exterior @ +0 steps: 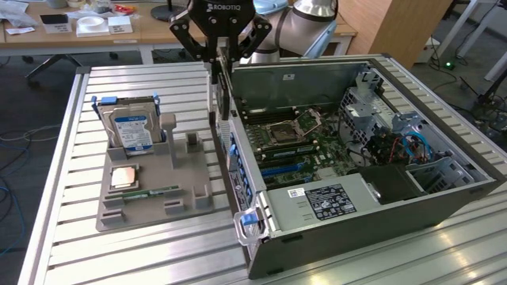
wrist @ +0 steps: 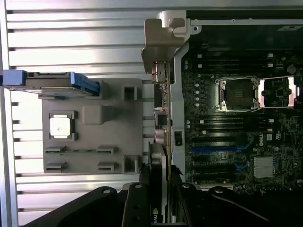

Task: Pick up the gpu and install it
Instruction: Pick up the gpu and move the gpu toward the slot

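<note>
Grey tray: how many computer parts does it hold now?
3: a hard drive standing upright at the far end, a CPU lying flat in the middle, a RAM stick lying nearer the camera. None seems hidden.

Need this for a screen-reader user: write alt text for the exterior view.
The claw grips the gpu edge-on, hanging upright at the edge of an open computer case with its motherboard exposed. On the exterior view's left, a grey tray holds an upright hard drive, a CPU and a RAM stick.
</note>
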`<state>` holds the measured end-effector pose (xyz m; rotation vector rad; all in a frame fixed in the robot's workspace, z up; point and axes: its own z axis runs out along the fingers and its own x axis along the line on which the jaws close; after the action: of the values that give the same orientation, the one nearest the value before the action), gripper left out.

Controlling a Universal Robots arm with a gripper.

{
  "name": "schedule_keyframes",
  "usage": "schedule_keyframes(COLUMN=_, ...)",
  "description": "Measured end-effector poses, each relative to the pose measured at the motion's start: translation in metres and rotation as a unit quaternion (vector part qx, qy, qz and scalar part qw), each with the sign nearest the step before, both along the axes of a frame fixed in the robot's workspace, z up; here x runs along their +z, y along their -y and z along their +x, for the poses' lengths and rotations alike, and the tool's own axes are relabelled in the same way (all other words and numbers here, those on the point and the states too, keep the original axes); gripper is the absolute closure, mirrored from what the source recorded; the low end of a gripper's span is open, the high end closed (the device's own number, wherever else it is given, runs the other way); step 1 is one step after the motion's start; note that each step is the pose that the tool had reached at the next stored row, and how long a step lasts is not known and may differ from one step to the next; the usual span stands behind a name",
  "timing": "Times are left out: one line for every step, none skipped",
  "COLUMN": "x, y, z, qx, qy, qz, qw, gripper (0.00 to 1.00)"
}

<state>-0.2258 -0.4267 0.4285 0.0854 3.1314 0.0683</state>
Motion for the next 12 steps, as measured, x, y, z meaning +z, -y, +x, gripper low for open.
schedule_keyframes(x=0.0000, y=0.0000, z=0.003, qx=0.000, qy=0.0000, qz=0.0000, qw=1.0000, gripper=0.73)
schedule_keyframes(x=0.0000, y=0.0000, z=0.006, qx=0.000, qy=0.0000, qz=0.0000, qw=1.0000, gripper=0.73)
schedule_keyframes(x=-0.0001, y=0.0000, z=0.009, qx=0.000, qy=0.0000, qz=0.0000, qw=1.0000, gripper=0.73)
schedule_keyframes(x=-0.0001, y=0.0000, z=0.011, qx=0.000, qy=0.0000, qz=0.0000, qw=1.0000, gripper=0.73)
schedule_keyframes(x=-0.0002, y=0.0000, z=0.014, qx=0.000, qy=0.0000, qz=0.0000, qw=1.0000, gripper=0.73)
schedule_keyframes(x=-0.0002, y=0.0000, z=0.017, qx=0.000, qy=0.0000, qz=0.0000, qw=1.0000, gripper=0.73)
schedule_keyframes(x=-0.0002, y=0.0000, z=0.020, qx=0.000, qy=0.0000, qz=0.0000, qw=1.0000, gripper=0.73)
schedule_keyframes(x=-0.0003, y=0.0000, z=0.023, qx=0.000, qy=0.0000, qz=0.0000, qw=1.0000, gripper=0.73)
schedule_keyframes(x=-0.0003, y=0.0000, z=0.026, qx=0.000, qy=0.0001, qz=0.0001, qw=1.0000, gripper=0.73)
schedule_keyframes(x=-0.0003, y=0.0000, z=0.028, qx=0.000, qy=0.0000, qz=0.0000, qw=1.0000, gripper=0.73)
schedule_keyframes(x=-0.0003, y=0.0000, z=0.031, qx=0.000, qy=0.0000, qz=0.0000, qw=1.0000, gripper=0.73)
schedule_keyframes(x=-0.0004, y=0.0000, z=0.034, qx=0.000, qy=0.0000, qz=0.0000, qw=1.0000, gripper=0.73)
